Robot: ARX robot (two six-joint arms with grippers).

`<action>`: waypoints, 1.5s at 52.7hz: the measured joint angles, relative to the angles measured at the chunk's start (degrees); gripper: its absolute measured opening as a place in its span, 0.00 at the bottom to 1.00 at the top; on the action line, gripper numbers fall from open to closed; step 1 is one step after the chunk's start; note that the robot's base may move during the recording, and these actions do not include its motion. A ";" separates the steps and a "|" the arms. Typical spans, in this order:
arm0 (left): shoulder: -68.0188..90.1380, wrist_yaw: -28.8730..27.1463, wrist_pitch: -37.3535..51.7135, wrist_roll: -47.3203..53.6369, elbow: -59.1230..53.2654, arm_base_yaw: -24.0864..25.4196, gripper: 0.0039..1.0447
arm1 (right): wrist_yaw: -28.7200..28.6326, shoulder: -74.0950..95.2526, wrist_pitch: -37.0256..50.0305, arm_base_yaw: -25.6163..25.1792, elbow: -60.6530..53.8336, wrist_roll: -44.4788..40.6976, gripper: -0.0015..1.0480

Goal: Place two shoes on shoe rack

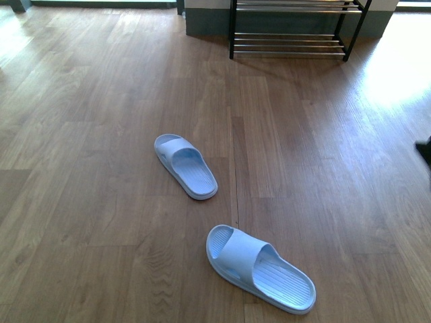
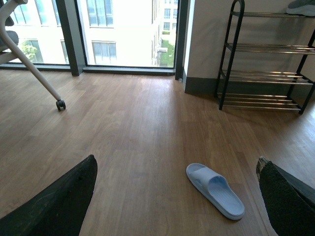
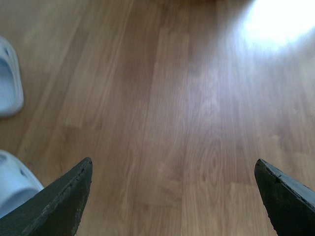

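The two shoes are light blue slide sandals lying flat on the wood floor. One shoe (image 1: 186, 166) lies mid-floor and the other (image 1: 259, 268) lies nearer to me and to the right. The shoe rack (image 1: 289, 42), a black frame with chrome bars, stands against the far wall. In the left wrist view, my left gripper (image 2: 176, 162) is open and empty above the floor, with one shoe (image 2: 215, 190) ahead between its fingers and the shoe rack (image 2: 261, 73) beyond. My right gripper (image 3: 173, 163) is open over bare floor, with both shoes (image 3: 9, 81) (image 3: 12, 184) off to one side.
A grey shoe (image 2: 301, 6) sits partly in view on the rack's top tier. A white chair leg with a caster (image 2: 60, 104) stands near the tall windows (image 2: 123, 29). A dark part (image 1: 424, 151) pokes in at the front view's right edge.
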 joint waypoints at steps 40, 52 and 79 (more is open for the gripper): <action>0.00 0.00 0.00 0.00 0.00 0.00 0.91 | 1.22 46.73 6.23 5.40 20.79 -4.92 0.91; 0.00 0.00 0.00 0.00 0.00 0.00 0.91 | -0.81 51.95 3.50 7.04 27.04 1.99 0.91; 0.00 0.00 0.00 0.00 0.00 0.00 0.91 | -8.20 58.99 2.34 12.63 31.26 10.47 0.91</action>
